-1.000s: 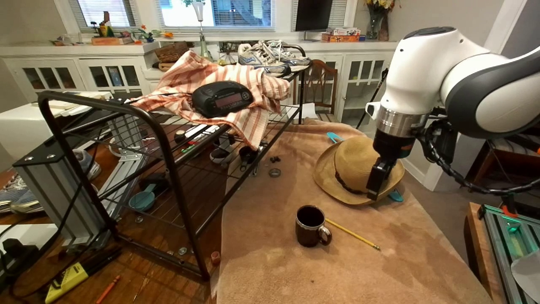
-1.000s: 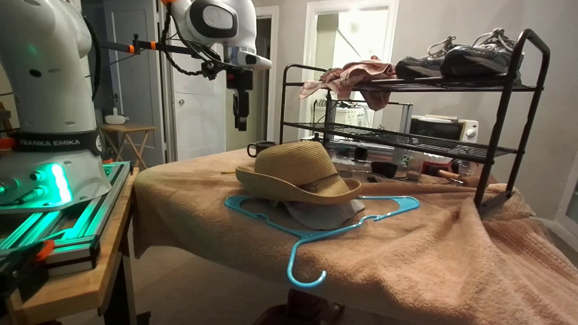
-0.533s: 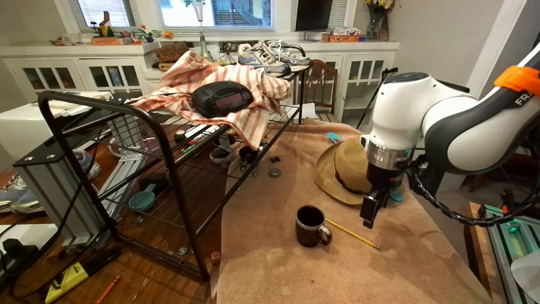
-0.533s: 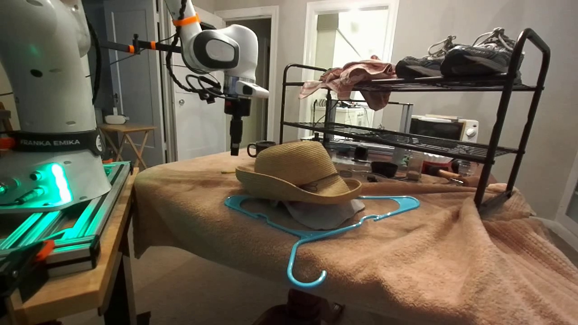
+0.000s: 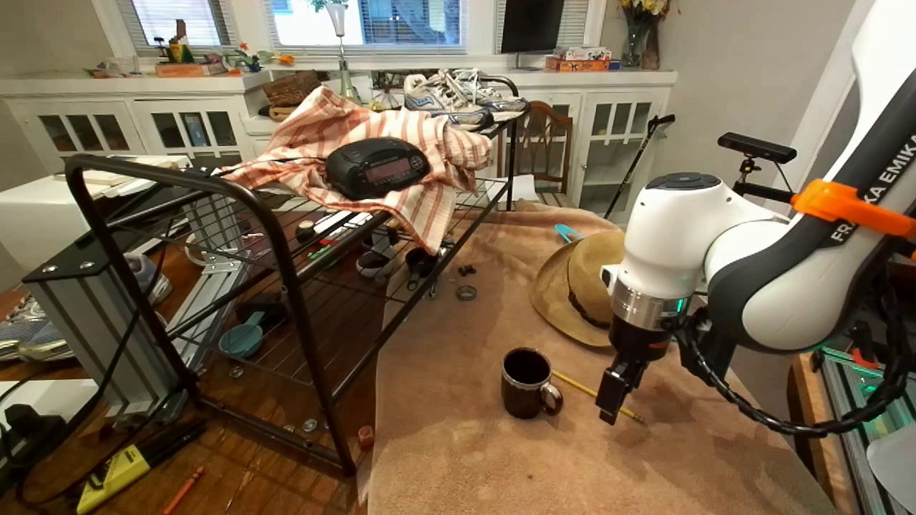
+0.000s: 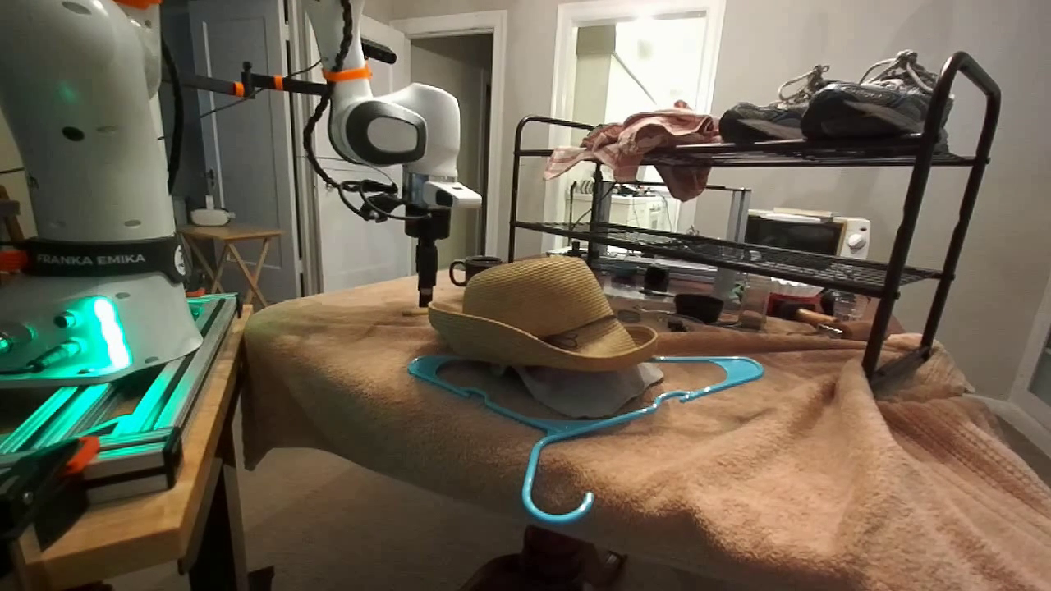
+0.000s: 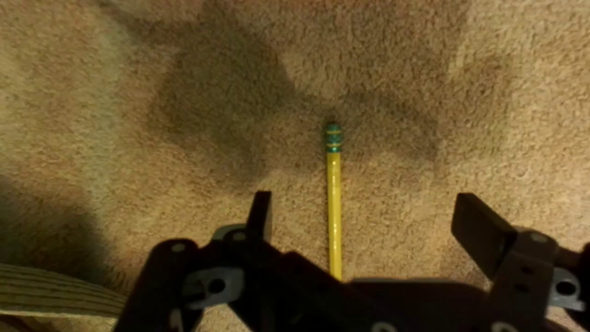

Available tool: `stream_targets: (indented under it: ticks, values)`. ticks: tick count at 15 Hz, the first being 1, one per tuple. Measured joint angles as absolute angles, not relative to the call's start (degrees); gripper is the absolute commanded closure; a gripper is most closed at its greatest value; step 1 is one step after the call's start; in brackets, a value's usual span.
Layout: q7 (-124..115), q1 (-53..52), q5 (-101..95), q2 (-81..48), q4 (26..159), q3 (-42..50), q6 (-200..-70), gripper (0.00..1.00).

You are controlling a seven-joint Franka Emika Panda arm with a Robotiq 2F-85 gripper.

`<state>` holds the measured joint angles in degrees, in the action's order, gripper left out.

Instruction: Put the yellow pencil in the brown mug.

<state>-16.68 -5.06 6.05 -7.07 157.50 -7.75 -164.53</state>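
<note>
In an exterior view the arm slopes down from the upper right, bends at the wrist and aims the gripper nearly straight down, low to the blanket, near the hat. Its fingers stand wide apart with nothing in their grasp. In the wrist view the pencil lies between them on the blanket, its green-banded end beyond the fingertips; the other end is near the upright mug. Whether fingertips touch blanket, I cannot tell.
</note>
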Motion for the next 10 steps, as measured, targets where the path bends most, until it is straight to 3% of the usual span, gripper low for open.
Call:
stream_targets:
  ticks: [10]
  values:
    - [-16.3,-5.6,5.7,-9.6,155.7,-6.4,-168.0,0.00]
